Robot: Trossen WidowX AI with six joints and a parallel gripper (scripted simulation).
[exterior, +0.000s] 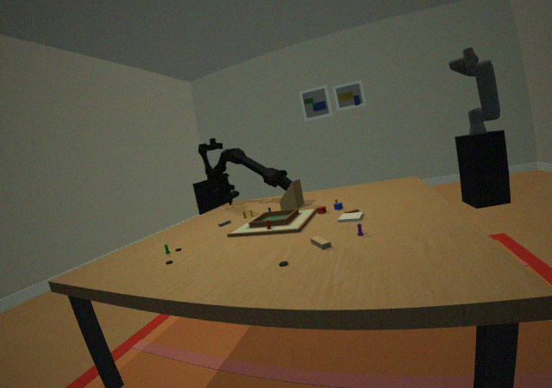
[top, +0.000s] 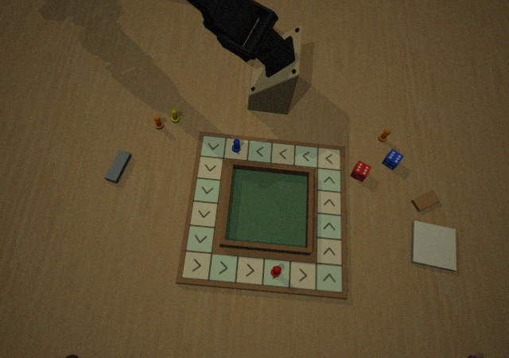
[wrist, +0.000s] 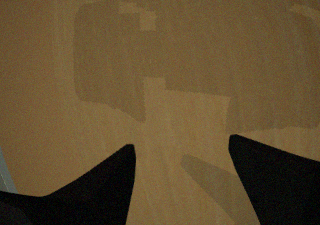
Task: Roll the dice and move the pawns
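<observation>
My gripper point(top: 281, 58) point(wrist: 183, 147) is open, with nothing between its fingers. It is beyond the board's far edge, well to the left of a beige angular block. The red die point(top: 360, 170) point(exterior: 322, 209) and the blue die point(top: 392, 159) point(exterior: 337, 206) lie on the table right of the board. The tray point(top: 267, 247) in the board's middle is empty. The blue pawn point(top: 235, 145) stands on the far row, second square from the left. The red pawn point(top: 275, 270) point(exterior: 268, 225) stands on the near row, third square from the right. The arrows run counterclockwise in the top view.
The beige block point(top: 271, 97) point(exterior: 291, 197) stands behind the board. Orange point(top: 158, 122) and yellow point(top: 175, 116) pawns stand left of it. Another orange pawn point(top: 383, 135) is beside the blue die. A grey block point(top: 118, 166), a brown block point(top: 425, 200) and a white square point(top: 433, 245) lie around.
</observation>
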